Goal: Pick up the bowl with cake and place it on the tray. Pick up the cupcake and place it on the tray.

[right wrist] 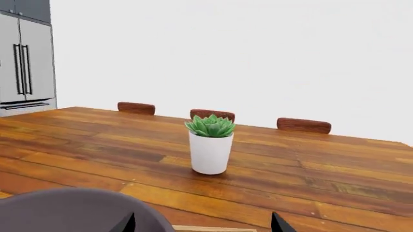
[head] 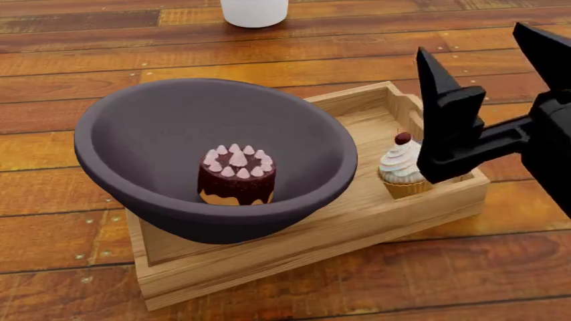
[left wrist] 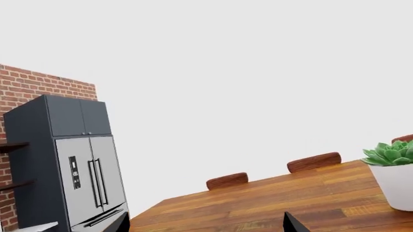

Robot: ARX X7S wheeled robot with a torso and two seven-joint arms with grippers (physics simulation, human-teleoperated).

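The dark purplish-grey bowl [head: 160, 134] sits tilted in the left part of the light-wood tray [head: 357, 224], and its rim also shows in the right wrist view [right wrist: 65, 210]. The chocolate cake [head: 237, 175] stands inside the bowl. The white-frosted cupcake [head: 403, 167] stands in the tray's right end, beside the bowl. My right gripper [head: 495, 80] is open and empty, above the tray's right end, with one finger just right of the cupcake. Its tips [right wrist: 205, 226] are spread wide. My left gripper [left wrist: 206, 227] is open and empty over bare table, out of the head view.
A white pot with a green succulent [right wrist: 210, 145] stands on the wooden table [head: 107, 67] behind the tray; it also shows in the left wrist view [left wrist: 397, 179] and the head view [head: 254, 10]. Chair backs [right wrist: 303, 125] line the far edge. A grey fridge [left wrist: 77, 164] stands by a brick wall.
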